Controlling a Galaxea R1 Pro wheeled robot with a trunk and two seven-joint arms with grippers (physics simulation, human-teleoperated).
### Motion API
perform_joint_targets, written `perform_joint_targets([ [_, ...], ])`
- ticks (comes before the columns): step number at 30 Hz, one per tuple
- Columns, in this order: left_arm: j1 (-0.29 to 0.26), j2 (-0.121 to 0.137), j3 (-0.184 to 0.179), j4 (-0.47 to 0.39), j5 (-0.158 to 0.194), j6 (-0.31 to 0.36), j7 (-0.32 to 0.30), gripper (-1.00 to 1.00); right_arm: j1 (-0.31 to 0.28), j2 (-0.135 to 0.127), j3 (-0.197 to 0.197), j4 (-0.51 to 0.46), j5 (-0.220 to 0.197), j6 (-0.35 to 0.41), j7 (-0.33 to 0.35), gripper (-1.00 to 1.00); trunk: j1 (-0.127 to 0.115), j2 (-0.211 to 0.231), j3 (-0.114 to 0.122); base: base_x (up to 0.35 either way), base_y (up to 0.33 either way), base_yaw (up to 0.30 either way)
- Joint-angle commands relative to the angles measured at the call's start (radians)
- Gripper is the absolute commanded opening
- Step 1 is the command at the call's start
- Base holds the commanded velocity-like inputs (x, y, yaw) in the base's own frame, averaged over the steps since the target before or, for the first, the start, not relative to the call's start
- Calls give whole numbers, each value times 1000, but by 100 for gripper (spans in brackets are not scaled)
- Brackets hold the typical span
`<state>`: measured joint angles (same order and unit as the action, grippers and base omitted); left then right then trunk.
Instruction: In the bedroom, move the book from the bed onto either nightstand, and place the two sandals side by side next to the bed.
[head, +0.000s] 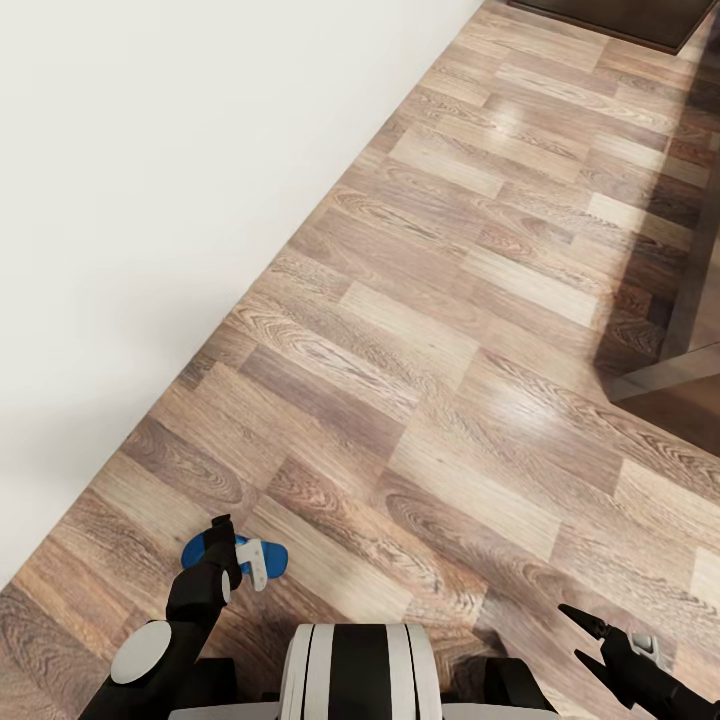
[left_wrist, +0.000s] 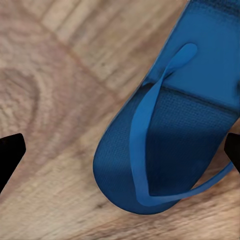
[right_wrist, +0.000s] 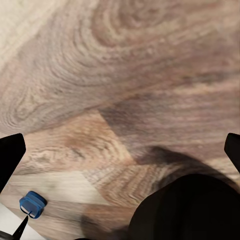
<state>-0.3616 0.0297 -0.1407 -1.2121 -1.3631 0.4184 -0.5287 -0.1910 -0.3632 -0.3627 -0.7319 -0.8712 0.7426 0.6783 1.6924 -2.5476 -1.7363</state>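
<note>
Though only one of the pair is before me, the blue sandal lies flat on the wood-plank floor close in front of the robot's base, near the white wall; the left tool hangs directly over it, its dark fingers crossing the sandal's middle in the head view. In the left wrist view the sandal sits strap-up between the two fingertips, which stand wide apart at the frame edges with nothing clamped between them; left tool open and empty. Judgement on handling: thin foam-like sole, likely light and somewhat bendy, textured footbed giving fair grip; the strap is a narrow raised loop and probably floppy, so pinching across the sole's edges, or down over the strap where it rises, looks the safer hold; a flat sole on a flat floor leaves little edge to get under, so the fingers may need to press right to the boards. The right tool hovers low at the robot's right, fingers spread, carrying nothing; its wrist view shows bare planks and a small blue sandal far off. Floor: glossy, patchy light, hard and level; a dark piece of furniture at the right edge, identity unclear. Book, second sandal, nightstand: not located.
</note>
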Motion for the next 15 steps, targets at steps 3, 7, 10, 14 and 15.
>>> perform_joint_targets([
  [3,0,1,-3,-1,-7,4,-7,100,0,0,-2,0,-2,6,1,100,0,0,0,0,0,0],
  [7,0,1,-3,-1,-7,5,-7,100,0,0,-2,0,-2,6,1,100,0,0,0,0,0,0],
  [10,0,1,-3,-1,-7,5,-7,100,0,1,-2,0,-2,6,1,100,1,-1,-12,0,0,0],
  [14,0,1,-3,-1,-7,5,-7,100,0,1,-2,0,-2,6,1,100,3,-2,-28,0,0,0],
  [15,0,1,-2,-1,-7,5,-7,100,0,1,-2,0,-2,6,1,100,3,-2,-31,0,0,0],
])
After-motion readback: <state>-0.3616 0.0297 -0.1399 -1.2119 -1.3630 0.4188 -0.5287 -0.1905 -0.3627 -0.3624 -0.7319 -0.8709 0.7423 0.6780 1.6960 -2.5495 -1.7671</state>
